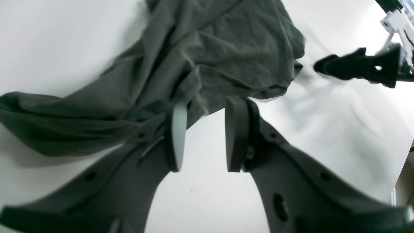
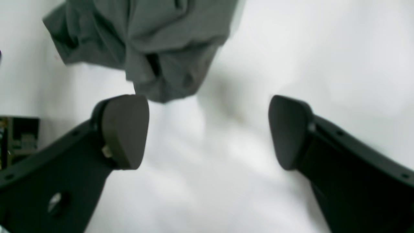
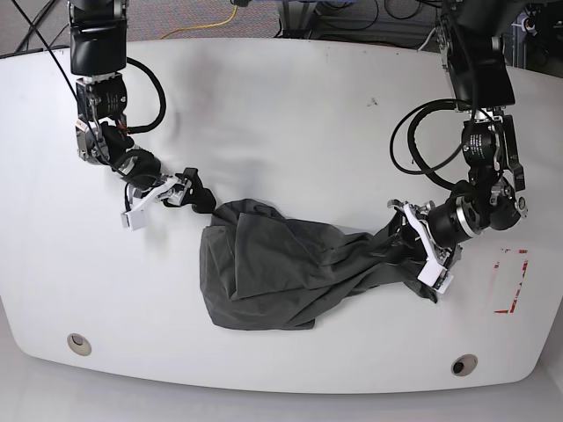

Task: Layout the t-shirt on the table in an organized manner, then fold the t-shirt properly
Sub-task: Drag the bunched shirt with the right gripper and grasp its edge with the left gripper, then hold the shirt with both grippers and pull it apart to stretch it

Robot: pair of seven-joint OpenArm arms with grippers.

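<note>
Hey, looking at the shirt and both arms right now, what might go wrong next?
The left gripper has its jaws apart at the edge of the t-shirt, so a pull may slip off. The right gripper is open and clear of the bunched cloth; grabbing there could catch several layers.

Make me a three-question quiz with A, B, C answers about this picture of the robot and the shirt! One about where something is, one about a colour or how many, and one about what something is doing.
1. Where is the red tape?
A. by the left gripper's side of the table
B. under the t-shirt
C. beside the yellow cable

2. How many round holes show in the table?
A. none
B. two
C. five

3. How does the t-shirt lie?
A. neatly folded
B. bunched and wrinkled
C. hanging off the edge

Answers:
1 A, it sits near the left gripper.
2 B, one in each front corner.
3 B, heaped folds, and the open right gripper holds nothing.
</note>
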